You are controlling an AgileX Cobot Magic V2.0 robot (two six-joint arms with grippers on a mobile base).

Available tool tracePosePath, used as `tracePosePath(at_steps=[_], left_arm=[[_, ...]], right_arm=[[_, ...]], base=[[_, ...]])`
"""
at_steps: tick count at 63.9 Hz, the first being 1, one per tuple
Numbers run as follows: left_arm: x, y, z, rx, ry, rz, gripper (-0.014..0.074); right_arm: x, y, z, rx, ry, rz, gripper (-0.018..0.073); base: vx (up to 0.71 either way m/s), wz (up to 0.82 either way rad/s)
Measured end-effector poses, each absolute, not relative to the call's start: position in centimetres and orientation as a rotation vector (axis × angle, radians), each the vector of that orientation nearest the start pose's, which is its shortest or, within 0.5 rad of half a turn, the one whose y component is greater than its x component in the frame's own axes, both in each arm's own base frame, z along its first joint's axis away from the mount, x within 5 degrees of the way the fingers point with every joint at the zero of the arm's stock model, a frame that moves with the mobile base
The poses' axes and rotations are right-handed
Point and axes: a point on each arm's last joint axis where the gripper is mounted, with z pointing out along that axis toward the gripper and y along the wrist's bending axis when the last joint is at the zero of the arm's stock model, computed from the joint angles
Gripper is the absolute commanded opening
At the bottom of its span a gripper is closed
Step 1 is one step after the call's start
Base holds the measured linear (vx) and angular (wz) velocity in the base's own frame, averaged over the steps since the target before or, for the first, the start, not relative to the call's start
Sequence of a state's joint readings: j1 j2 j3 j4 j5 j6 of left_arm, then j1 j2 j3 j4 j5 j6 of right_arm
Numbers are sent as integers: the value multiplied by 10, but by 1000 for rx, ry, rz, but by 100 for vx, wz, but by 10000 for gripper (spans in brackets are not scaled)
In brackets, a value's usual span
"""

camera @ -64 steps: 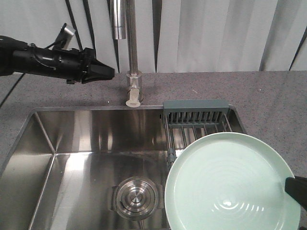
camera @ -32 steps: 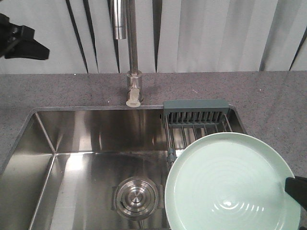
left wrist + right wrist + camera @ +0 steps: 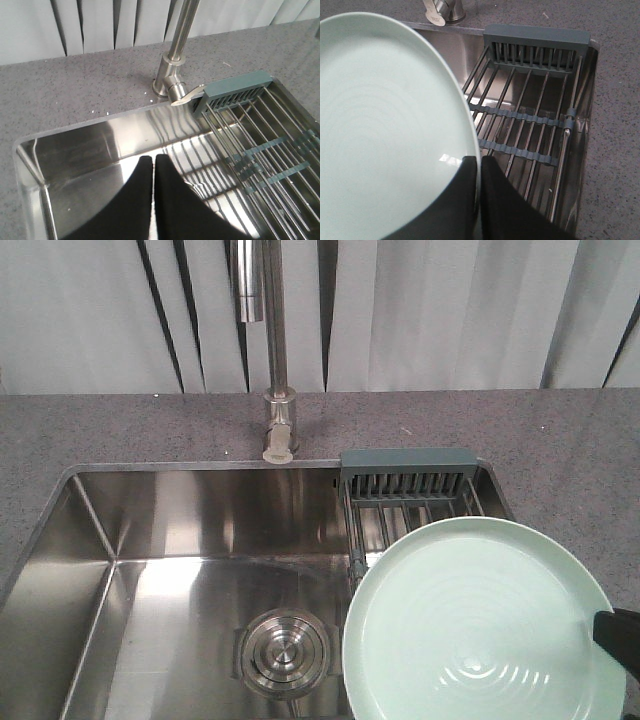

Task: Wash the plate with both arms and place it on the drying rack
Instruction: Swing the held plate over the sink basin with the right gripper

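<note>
I am seeing my right pincer (image 3: 479, 167) clamping the rim of the plate (image 3: 385, 125), with one black finger lying over the plate's face and the other sitting outside the edge. It is closed on the plate and on nothing else. The plate is spreading out to the left of that pincer and covering the near part of the drying rack (image 3: 536, 34); I cannot tell whether it is touching the bars. The rest of the rack is lying ahead of the pincer.

My left pincer (image 3: 153, 161) is hanging over the sink (image 3: 75, 150) with its two fingers drawn almost together, only a hairline gap showing, and it is gripping nothing. The faucet (image 3: 172, 75) is standing ahead of its tips on the counter (image 3: 65, 85), and the rack's teal end piece is sitting ahead and to its right. In the front view the round drain (image 3: 283, 652) is lying well to the left of the right pincer, just beside the plate's left edge
</note>
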State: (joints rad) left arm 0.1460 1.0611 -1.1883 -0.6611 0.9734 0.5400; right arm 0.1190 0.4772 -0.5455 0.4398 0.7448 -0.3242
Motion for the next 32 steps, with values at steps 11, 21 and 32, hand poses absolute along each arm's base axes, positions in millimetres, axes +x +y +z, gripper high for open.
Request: tracePosePath(at_steps=[11, 21, 32], left_arm=[[156, -22, 366, 178, 2103, -437, -6], [126, -27, 330, 142, 2065, -454, -6], [103, -31, 310, 155, 1955, -444, -6]], right_arm=[[82, 36, 302, -293, 2092, 386, -4], [82, 37, 303, -288, 2092, 399, -4], [81, 39, 303, -279, 2092, 429, -4]], base=[[0, 0], [0, 0], [0, 0]])
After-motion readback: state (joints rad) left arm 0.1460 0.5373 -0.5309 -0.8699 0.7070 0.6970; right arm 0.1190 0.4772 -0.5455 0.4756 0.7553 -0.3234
